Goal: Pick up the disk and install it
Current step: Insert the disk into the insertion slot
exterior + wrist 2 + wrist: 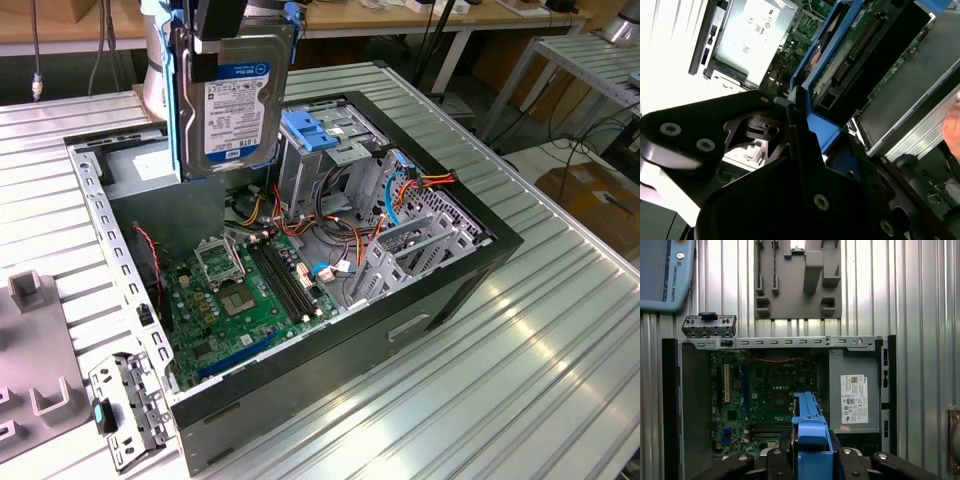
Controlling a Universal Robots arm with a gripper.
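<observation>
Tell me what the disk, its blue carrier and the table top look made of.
The disk: dark metal casing, matt, with a white paper-like label. The blue carrier: probably moulded plastic, uniform colour, soft sheen. The table top: likely aluminium, ribbed, bright silvery reflections.

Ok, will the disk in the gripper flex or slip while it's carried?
Probably stiff and heavy for its size: the disk is a metal-cased slab hanging upright without sagging. It might slip, since the gripper clamps its flat faces only near the top.
</observation>
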